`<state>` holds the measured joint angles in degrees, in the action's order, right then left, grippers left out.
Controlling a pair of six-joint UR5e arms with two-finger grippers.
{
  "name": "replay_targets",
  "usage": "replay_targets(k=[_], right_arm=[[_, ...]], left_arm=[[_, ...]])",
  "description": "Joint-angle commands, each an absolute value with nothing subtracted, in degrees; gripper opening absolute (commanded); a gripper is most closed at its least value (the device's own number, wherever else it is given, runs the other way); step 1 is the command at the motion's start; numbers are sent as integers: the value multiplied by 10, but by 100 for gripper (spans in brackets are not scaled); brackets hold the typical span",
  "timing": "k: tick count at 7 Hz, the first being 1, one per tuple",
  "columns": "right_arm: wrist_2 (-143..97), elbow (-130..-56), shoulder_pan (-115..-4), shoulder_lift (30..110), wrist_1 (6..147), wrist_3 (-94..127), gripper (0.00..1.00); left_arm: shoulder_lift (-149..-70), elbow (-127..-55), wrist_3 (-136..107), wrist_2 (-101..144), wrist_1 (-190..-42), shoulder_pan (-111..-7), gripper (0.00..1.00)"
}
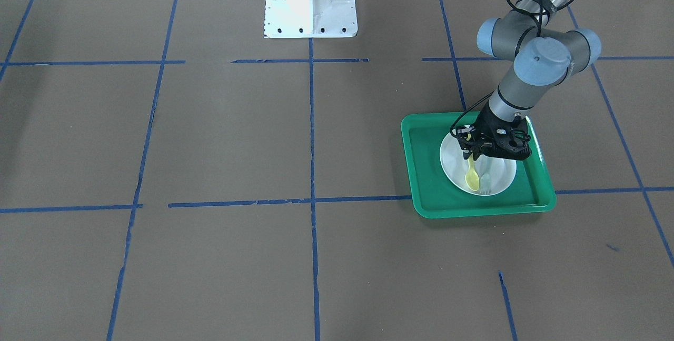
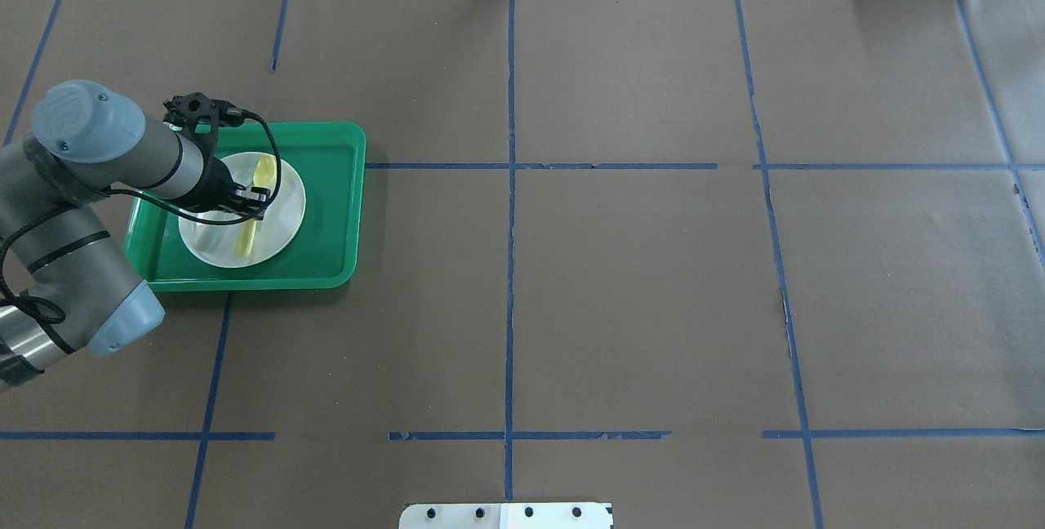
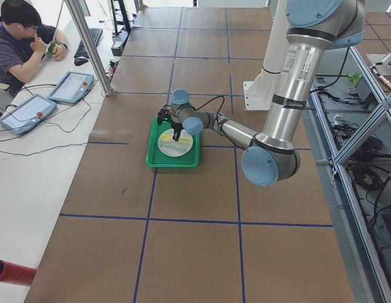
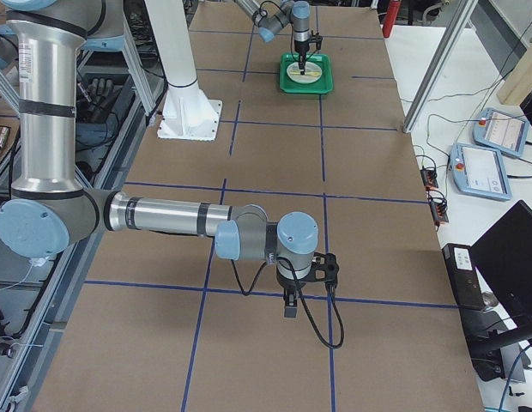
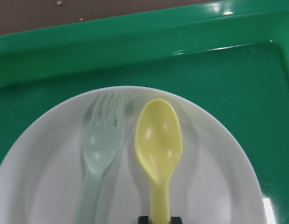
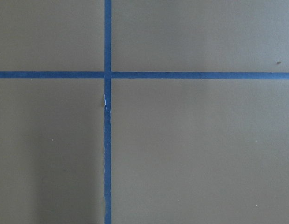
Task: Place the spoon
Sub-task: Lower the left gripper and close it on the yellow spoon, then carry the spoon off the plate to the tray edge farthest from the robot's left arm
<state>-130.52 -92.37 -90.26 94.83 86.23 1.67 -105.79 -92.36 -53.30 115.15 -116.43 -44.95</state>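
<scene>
Yellow spoon (image 5: 158, 140), oval bowl face-up, runs parallel to the fork (image 5: 101, 144) across the white plate (image 5: 219, 177), bowl end at the plate's rim, left fingers (image 5: 143, 220) pinching its handle; right fingers (image 4: 289, 307): can't tell.

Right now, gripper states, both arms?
Left gripper: closed on the spoon by its handle, over the plate.
Right gripper: cannot be told; it shows only in the side view, above the bare table.

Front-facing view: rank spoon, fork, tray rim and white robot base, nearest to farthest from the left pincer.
1. spoon, handle between the fingers of the left pincer
2. fork, beside it on the plate
3. tray rim, around the plate
4. white robot base, far off at the view's top
</scene>
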Motion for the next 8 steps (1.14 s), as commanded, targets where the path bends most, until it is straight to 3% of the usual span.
replay_targets(k=[1, 4, 8], right_arm=[[-1305, -924, -903, 948, 862, 17, 100], [-1305, -924, -903, 947, 862, 17, 100], [-1305, -924, -903, 947, 862, 17, 100]], left_arm=[[-1069, -931, -607, 1151, -1131, -461, 2], [-1129, -940, -657, 1147, -1093, -455, 2], [-1150, -910, -693, 1092, -1095, -399, 2]])
